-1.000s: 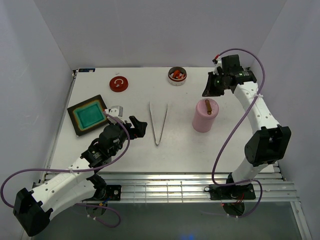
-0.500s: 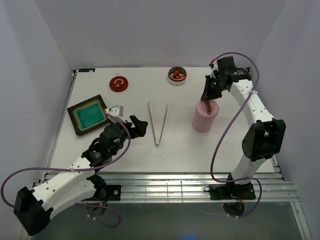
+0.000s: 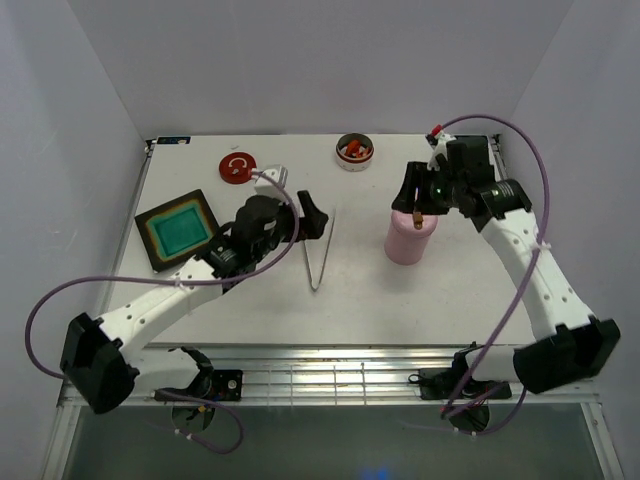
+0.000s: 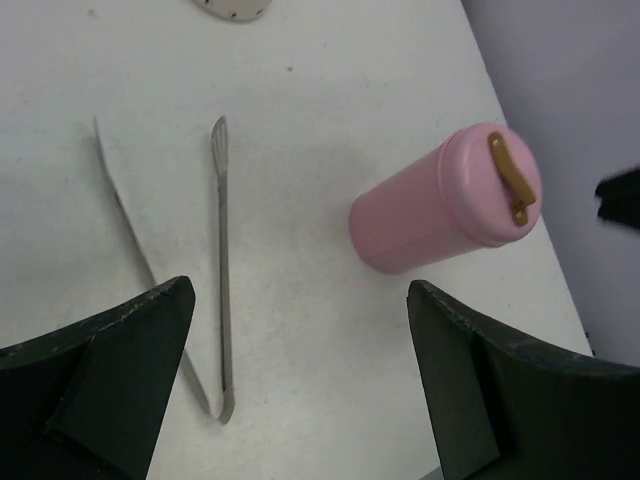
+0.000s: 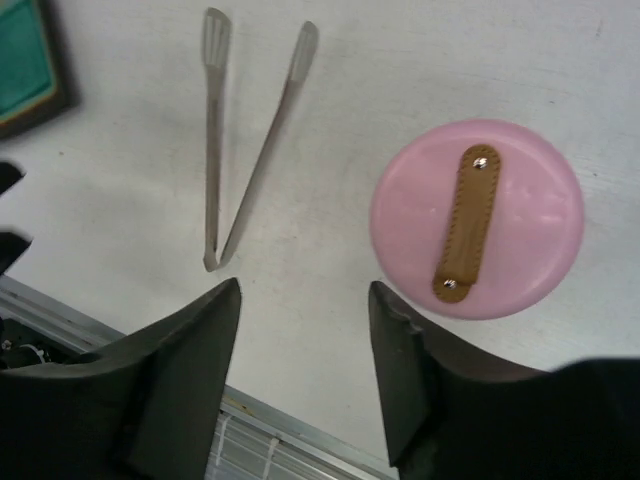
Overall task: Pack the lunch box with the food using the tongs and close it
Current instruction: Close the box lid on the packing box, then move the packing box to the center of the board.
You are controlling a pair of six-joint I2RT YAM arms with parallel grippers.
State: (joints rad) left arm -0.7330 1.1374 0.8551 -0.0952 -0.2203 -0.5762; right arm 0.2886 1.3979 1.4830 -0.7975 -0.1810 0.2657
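The tongs lay flat on the white table, their joined point toward the near edge and their two arms spreading away. The left tool hung over their far ends, released, its fingers wide apart with nothing between them. To the right a pink canister stood upright, a brown strap on its lid. The right tool hovered above it, fingers apart and gripping nothing. Left of the tongs sat a black tray with a teal inside. Farther back lay a red disc, and a round tin held the orange and red food.
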